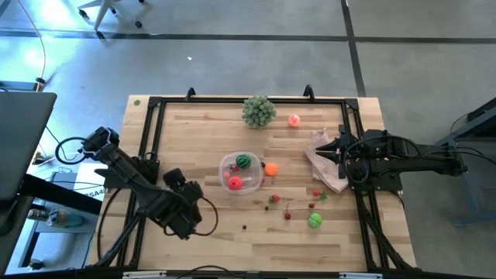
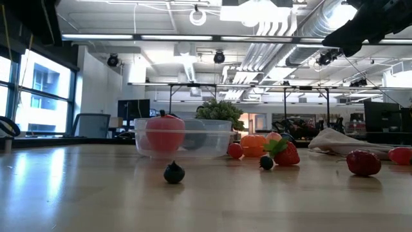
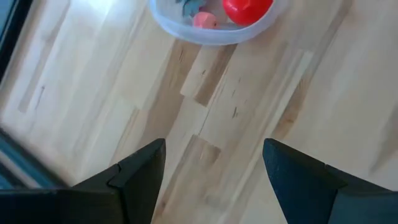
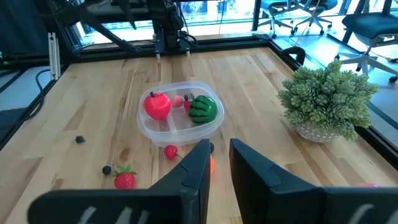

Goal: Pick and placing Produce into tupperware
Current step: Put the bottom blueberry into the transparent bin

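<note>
The tupperware, holding a red fruit and striped melon, is seen mid-table, right of the open, empty left hand; the right hand, nearly closed and empty, is held apart at right.

You are looking at a large open-plan office or lab floor: the pale wooden worktable with its black metal frame stands on a grey polished concrete floor. Beyond it you see exposed silver ventilation ducts under the ceiling, tall bright windows, dark computer monitors and wheeled office chairs.
</note>
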`<state>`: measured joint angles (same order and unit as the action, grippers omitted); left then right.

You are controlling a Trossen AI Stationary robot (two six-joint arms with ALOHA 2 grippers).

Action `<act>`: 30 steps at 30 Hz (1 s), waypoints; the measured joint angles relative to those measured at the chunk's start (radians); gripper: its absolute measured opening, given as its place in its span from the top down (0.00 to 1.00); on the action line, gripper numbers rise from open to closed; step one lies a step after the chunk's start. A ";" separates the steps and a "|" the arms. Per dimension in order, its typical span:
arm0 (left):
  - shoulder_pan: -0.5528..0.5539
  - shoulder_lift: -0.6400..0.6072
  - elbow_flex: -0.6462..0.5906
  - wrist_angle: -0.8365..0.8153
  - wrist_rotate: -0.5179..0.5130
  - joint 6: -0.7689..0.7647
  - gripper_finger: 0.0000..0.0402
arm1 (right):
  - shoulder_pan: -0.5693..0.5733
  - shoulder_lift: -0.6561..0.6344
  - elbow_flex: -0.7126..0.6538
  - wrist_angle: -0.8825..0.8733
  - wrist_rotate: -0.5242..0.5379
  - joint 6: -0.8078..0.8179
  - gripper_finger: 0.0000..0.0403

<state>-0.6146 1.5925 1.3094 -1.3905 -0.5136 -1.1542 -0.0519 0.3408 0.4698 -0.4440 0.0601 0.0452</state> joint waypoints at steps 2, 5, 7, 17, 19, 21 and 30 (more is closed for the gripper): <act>-0.009 0.000 -0.033 0.099 -0.020 0.077 0.35 | 0.000 0.000 0.000 0.000 0.000 0.000 0.87; -0.038 0.000 -0.063 0.296 -0.026 0.258 0.35 | 0.000 0.000 0.000 0.000 0.000 0.000 0.87; -0.064 0.000 -0.085 0.438 -0.028 0.359 0.35 | 0.000 0.000 0.000 0.000 0.000 0.000 0.87; -0.041 0.000 -0.299 0.917 -0.012 0.504 0.35 | 0.000 0.000 0.000 0.000 0.000 0.000 0.87; -0.009 0.000 -0.354 1.006 0.034 0.523 0.35 | 0.000 0.000 0.000 0.000 0.000 0.000 0.87; 0.021 0.000 -0.391 1.096 0.085 0.536 0.35 | 0.000 0.000 0.000 0.000 0.000 0.000 0.87; 0.079 0.000 -0.407 1.135 0.106 0.442 0.35 | 0.000 0.000 0.000 0.000 0.000 0.000 0.87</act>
<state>-0.5355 1.5924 0.9028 -0.2551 -0.4081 -0.7119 -0.0521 0.3408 0.4698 -0.4442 0.0601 0.0452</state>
